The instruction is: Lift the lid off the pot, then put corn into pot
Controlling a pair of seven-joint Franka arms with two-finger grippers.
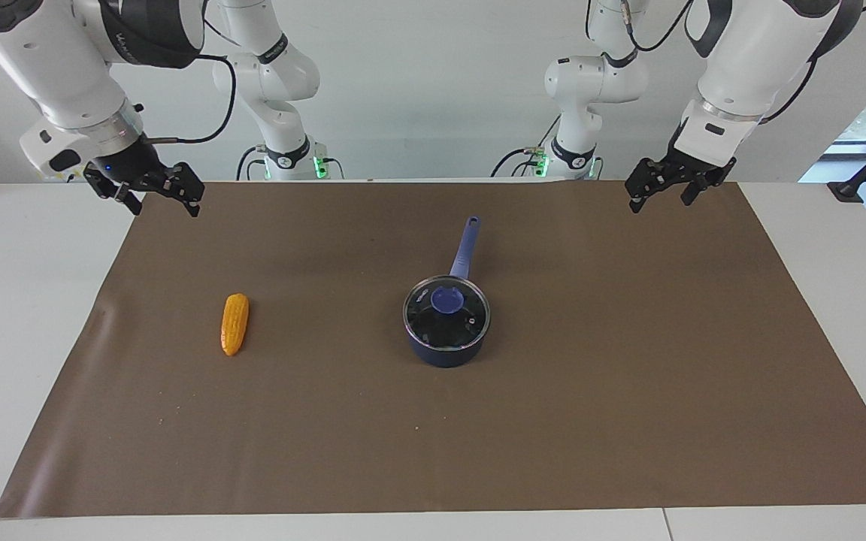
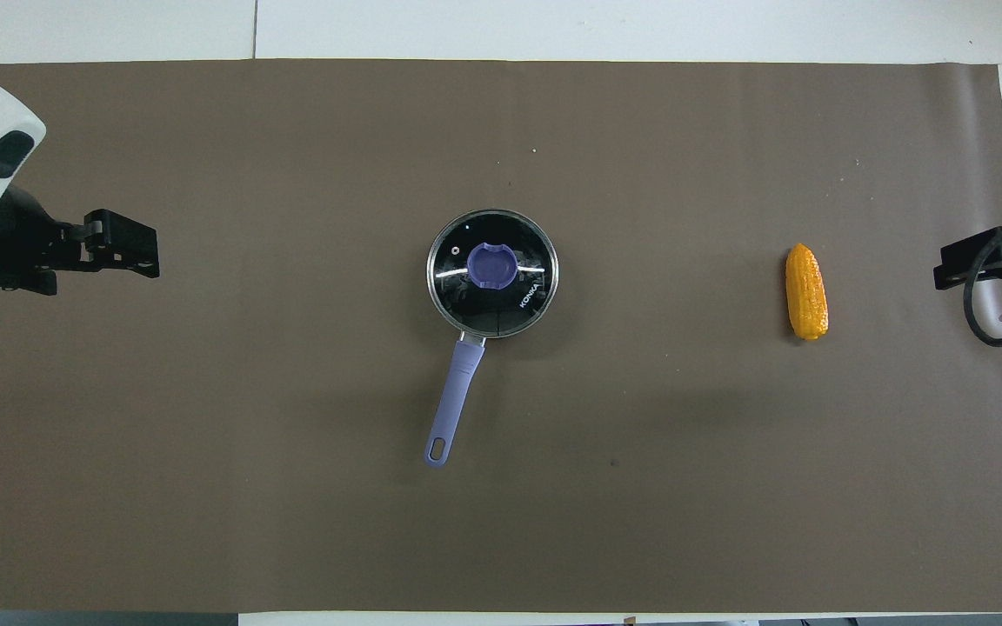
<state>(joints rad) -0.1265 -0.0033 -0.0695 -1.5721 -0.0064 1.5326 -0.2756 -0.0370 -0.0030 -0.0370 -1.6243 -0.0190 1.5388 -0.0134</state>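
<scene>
The dark blue pot stands in the middle of the brown mat, its long lighter blue handle pointing toward the robots. The glass lid with its blue knob sits on the pot. The pot's handle and the lid also show in the overhead view. The orange-yellow corn lies on the mat toward the right arm's end, apart from the pot; it also shows in the overhead view. My left gripper hangs open and empty over the left arm's end of the mat. My right gripper hangs open and empty over the right arm's end, beside the corn.
The brown mat covers most of the white table. Nothing else lies on it.
</scene>
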